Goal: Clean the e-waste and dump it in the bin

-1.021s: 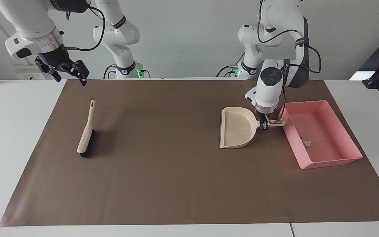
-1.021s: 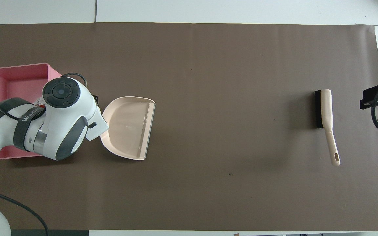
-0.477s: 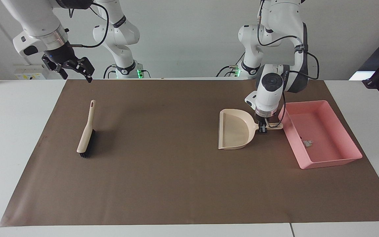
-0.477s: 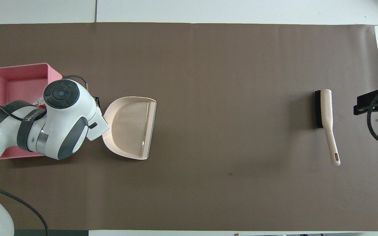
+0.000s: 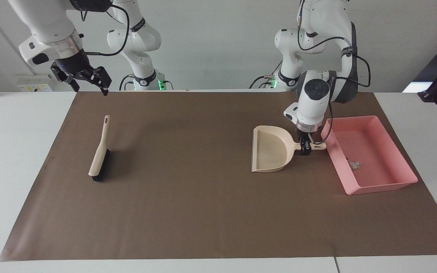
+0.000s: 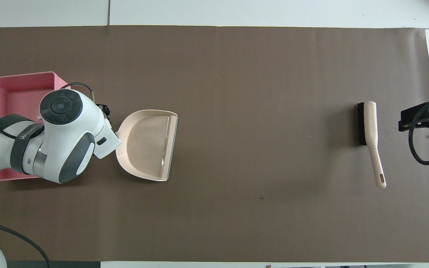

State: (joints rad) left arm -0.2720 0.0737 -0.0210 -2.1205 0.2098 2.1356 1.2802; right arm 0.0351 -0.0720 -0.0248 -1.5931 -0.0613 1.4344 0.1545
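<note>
Facing view. The left gripper (image 5: 305,148) is sitting low on the handle of the dustpan (image 5: 271,152); whether it is clamping the handle or has let go cannot be told. The pan is lying flat on the mat (image 5: 203,212), just beside the bin (image 5: 404,167) at the left arm's end. One whitish-grey part (image 5: 354,165) is lying inside the bin; the black part is not showing. The right gripper (image 5: 86,80) is hanging with fingers spread over the middle of the mat's short end nearest the right arm's base, waiting. The brush (image 5: 100,153) is lying near that end.

Overhead view. The left arm is covering much of the bin (image 6: 21,76) and the pan's handle; the dustpan (image 6: 145,145) looks empty. The brush (image 6: 371,137) is lying apart from everything.

Handling, as judged: the parts are light, rigid and too small to pinch, so tools suit them; the pan is light, stiff plastic, best taken by its handle. The mat's middle is giving wide room; the low bin wall beside the pan is the one edge to mind.
</note>
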